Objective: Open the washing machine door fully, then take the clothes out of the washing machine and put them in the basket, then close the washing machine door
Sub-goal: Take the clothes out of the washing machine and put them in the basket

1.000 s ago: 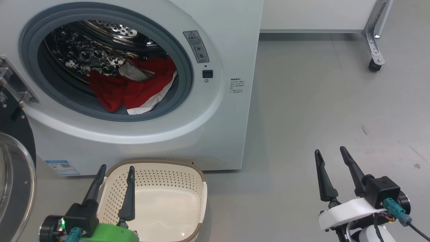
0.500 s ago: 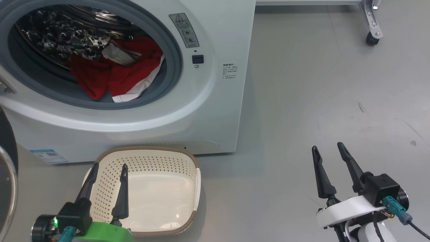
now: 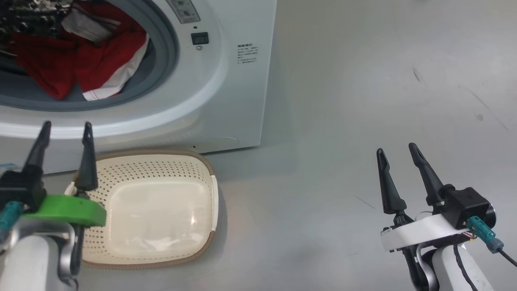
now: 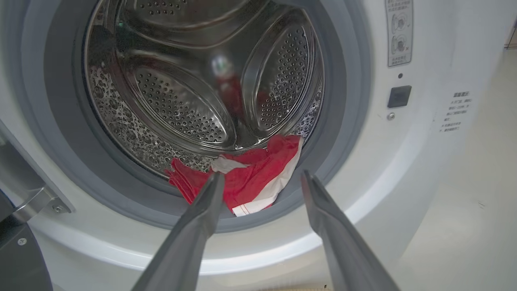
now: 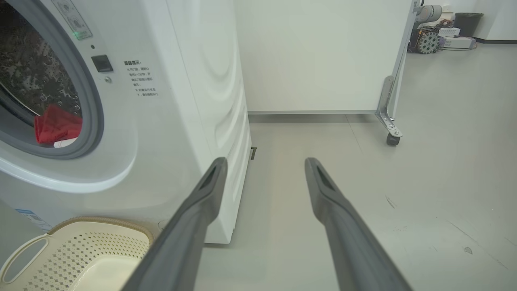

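Observation:
The washing machine [image 3: 226, 81] stands at the upper left with its round opening uncovered. Red and white clothes [image 3: 76, 60] lie at the bottom of the steel drum, reaching onto the grey gasket. In the left wrist view the clothes [image 4: 246, 182] sit just beyond my left gripper [image 4: 261, 176], which is open and empty. From the head, the left gripper [image 3: 66, 127] is in front of the machine's lower lip, above the basket's left end. The cream basket [image 3: 153, 161] is empty on the floor against the machine. A dark edge of the washing machine door [image 4: 16, 262] hangs from the hinge [image 4: 28, 194]. My right gripper [image 3: 396, 149] is open over bare floor.
A white panel on a metal leg with a caster [image 5: 391, 138] stands behind and right of the machine. Grey floor [image 3: 343, 101] spreads to the right of the machine. The basket [image 5: 80, 258] also shows at the lower left of the right wrist view.
The head camera has tilted down and turned right, so the machine slid up and left. My left gripper has moved from beside the basket toward the drum opening. The right gripper barely moved.

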